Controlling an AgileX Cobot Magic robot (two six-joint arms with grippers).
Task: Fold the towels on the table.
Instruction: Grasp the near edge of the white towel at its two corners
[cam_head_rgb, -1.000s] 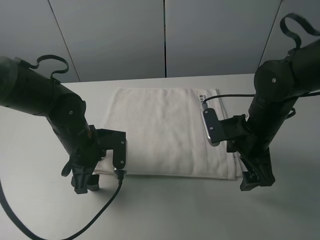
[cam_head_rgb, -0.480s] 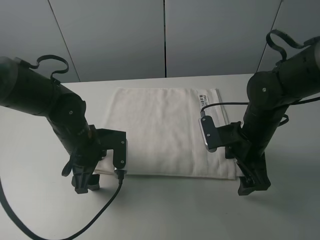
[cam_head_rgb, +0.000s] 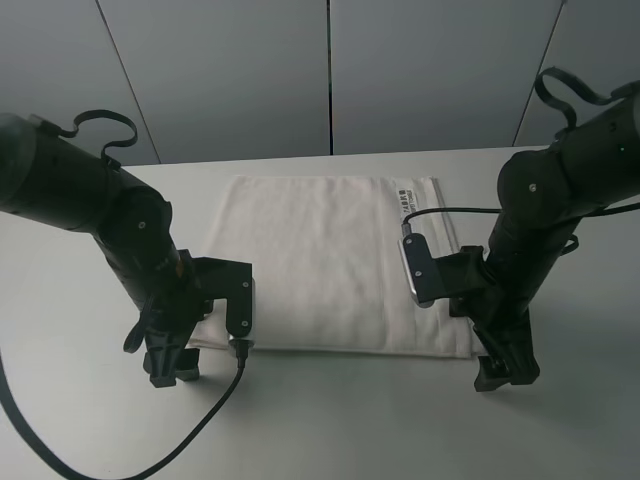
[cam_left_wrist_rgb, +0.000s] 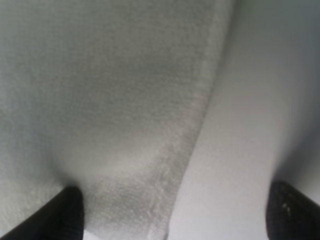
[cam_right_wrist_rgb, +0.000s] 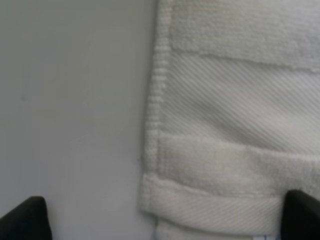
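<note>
I judge this to be the opening of the first fold. The white terry cloth towel (cam_head_rgb: 320, 260) lies spread flat on the plain matte white tabletop (cam_head_rgb: 330, 430), reaching away from both my grippers, and the step in hand is taking its two nearest corners.

My left gripper (cam_head_rgb: 170, 368) is spread wide astride the towel's side edge close to the corner, one fingertip over cloth and the other over bare table. My right gripper (cam_head_rgb: 505, 368) is also released and wide, with the hemmed corner and the woven border band (cam_right_wrist_rgb: 235, 100) lying between its fingertips. Neither holds anything. I cannot tell whether the tips touch the surface.

The next move calls for closing each gripper on its own corner. Then I lift both evenly and carry them over to the edge farthest from me.
</note>
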